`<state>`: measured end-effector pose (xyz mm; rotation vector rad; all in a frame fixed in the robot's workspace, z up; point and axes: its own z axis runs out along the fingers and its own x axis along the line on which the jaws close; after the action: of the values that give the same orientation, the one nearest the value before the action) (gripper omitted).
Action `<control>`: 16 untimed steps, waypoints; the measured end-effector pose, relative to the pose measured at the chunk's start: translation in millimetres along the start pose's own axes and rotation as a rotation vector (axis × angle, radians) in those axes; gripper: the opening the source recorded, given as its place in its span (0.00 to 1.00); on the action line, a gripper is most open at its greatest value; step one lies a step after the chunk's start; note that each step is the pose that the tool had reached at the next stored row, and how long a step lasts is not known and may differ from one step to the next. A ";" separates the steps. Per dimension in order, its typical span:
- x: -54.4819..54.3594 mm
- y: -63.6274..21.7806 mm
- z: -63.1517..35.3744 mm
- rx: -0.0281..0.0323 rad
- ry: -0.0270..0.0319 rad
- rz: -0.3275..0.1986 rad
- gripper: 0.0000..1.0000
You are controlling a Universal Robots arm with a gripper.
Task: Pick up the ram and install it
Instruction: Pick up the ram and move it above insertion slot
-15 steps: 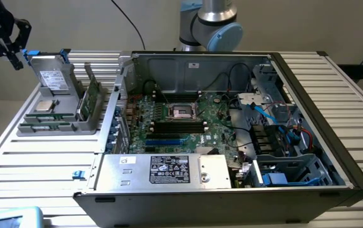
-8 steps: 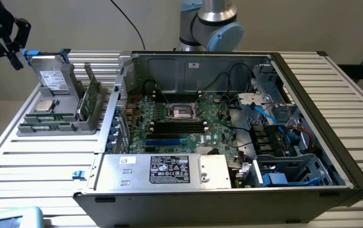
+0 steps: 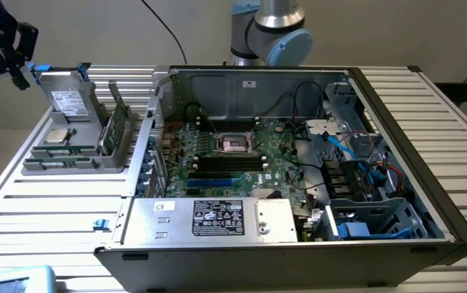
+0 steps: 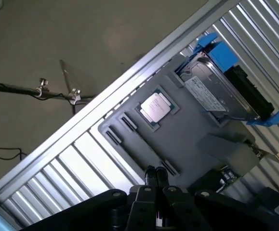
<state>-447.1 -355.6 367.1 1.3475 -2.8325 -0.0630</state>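
As it stands on edge, the ram point(image 3: 119, 131) looks thin, green.

Ram point(image 3: 118, 130) upright in gray tray point(image 3: 50, 163)

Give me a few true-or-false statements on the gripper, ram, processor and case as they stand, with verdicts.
1. The gripper is shut and empty. True.
2. The ram sits in a motherboard slot. False: it stands in the gray holder beside the case.
3. The processor lies in that holder. True.
4. The case is closed. False: it is open, with the motherboard exposed.
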 end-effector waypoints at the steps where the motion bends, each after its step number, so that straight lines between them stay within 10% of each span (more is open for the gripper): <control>1: 0.0 0.0 0.0 -0.0003 0.0007 -0.019 0.11; 16: 0.0 0.0 0.0 -0.0035 0.0113 -0.290 0.11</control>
<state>-447.1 -355.6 367.1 1.7393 -2.6034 -0.0607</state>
